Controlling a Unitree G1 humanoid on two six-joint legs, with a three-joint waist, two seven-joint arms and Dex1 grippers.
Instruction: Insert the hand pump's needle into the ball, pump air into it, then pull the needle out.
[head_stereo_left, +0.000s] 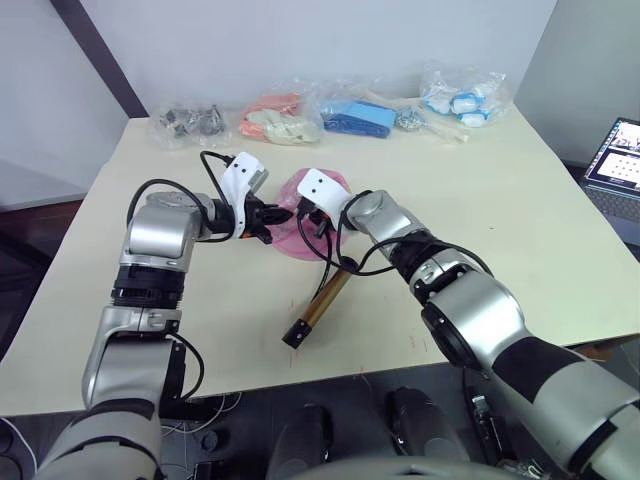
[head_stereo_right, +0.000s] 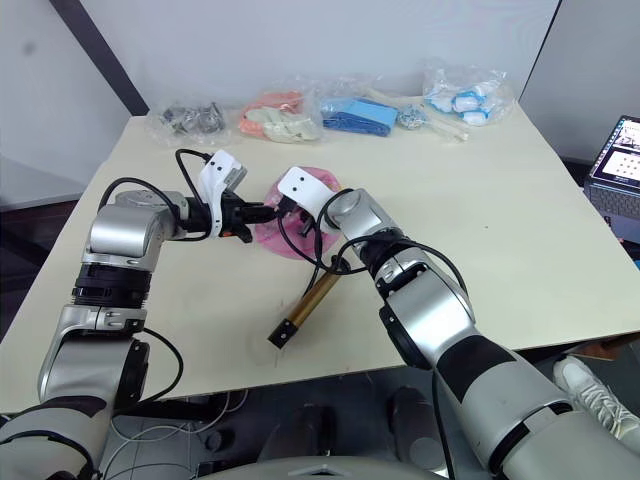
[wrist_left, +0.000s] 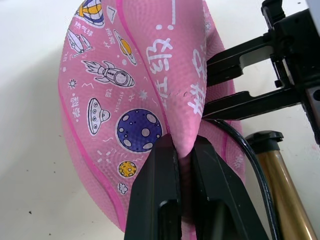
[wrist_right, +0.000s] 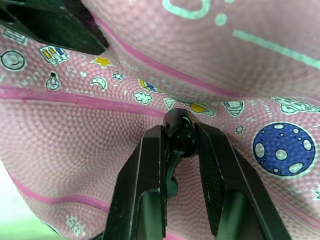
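the limp pink ball (head_stereo_left: 292, 222) sits mid-table, a fold of its skin clamped in the left gripper (head_stereo_left: 268, 220) at 9 o'clock, apparently to steady it. the right gripper (wrist_right: 181, 145), fingers closed on the needle (wrist_right: 181, 135) fitting, presses it into the rubber. the hand pump (head_stereo_left: 320, 303) lies at 5 o'clock. clear bags (head_stereo_left: 280, 117) of parts line the table (head_stereo_left: 500, 200) at 12 o'clock.

arms: silver-grey, black joints | cables: black loops | wrist brackets: white
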